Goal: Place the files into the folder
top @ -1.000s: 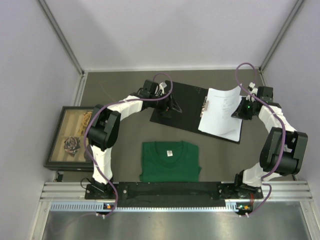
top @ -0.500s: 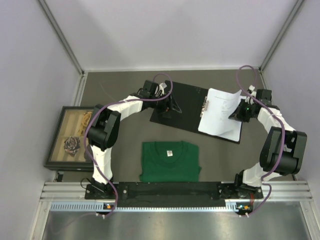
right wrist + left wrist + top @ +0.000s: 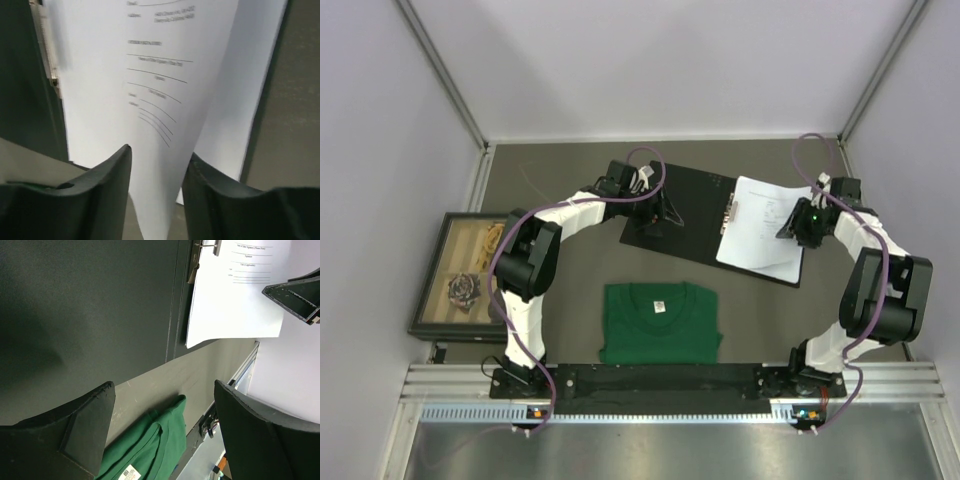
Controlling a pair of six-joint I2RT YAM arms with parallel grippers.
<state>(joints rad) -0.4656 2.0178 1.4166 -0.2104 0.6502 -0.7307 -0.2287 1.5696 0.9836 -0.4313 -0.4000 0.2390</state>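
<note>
The folder [image 3: 685,205] lies open at the back of the table, black inner faces up, with its clip [image 3: 730,212] along the middle. The files [image 3: 762,232], white printed sheets, rest on its right half. My right gripper [image 3: 793,228] is at the sheets' right edge. In the right wrist view its jaws [image 3: 159,155] stand apart, open, with a curled sheet [image 3: 160,85] passing loosely between them. My left gripper [image 3: 664,214] hovers open over the folder's left face [image 3: 90,300], nothing between its fingers [image 3: 164,390].
A folded green shirt [image 3: 660,322] lies at the near middle, in front of the folder. A dark-framed picture box [image 3: 460,275] sits at the left edge. Grey walls enclose the table on three sides, and a metal rail [image 3: 660,380] runs along the near edge.
My right gripper's jaws have come apart from shut. The raised, curled right edge of the sheets has dropped lower onto the folder. The left arm has not moved.
</note>
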